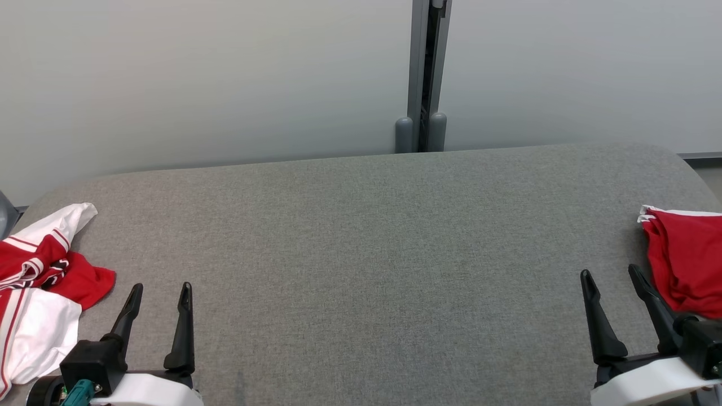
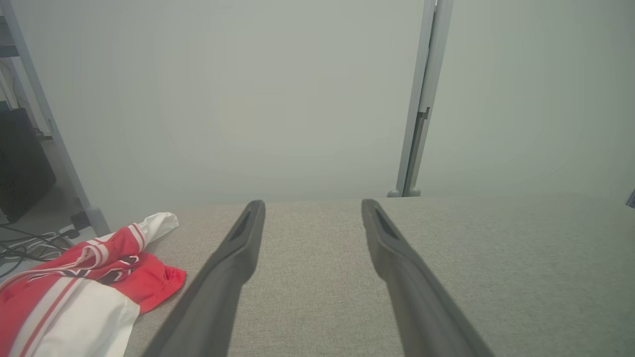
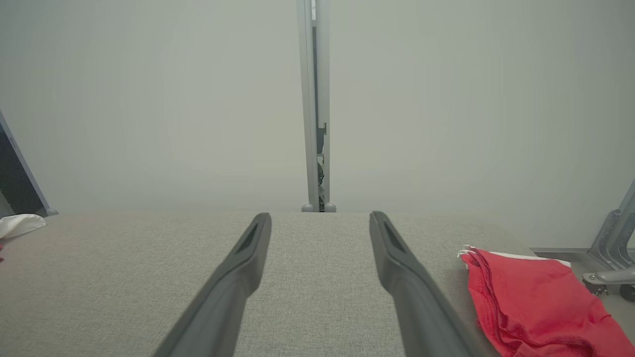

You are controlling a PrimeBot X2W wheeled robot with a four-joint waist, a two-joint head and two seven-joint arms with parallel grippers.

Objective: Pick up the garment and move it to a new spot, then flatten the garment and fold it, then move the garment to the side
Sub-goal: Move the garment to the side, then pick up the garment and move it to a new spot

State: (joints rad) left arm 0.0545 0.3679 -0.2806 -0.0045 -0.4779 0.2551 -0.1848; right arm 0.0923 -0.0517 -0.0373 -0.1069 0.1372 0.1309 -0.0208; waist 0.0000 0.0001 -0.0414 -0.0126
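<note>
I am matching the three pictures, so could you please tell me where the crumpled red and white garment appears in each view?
Head view: the red and white garment lies at the lower left edge.
Left wrist view: the garment fills the lower left corner.
Right wrist view: the garment shows as a white tip, far left edge.
Shared landmark: the grey upright post in the background.

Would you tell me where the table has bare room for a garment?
The middle of the table is bare, between the red-and-white garment at the left edge and the red cloth at the right edge. Those ends are crowded.
</note>
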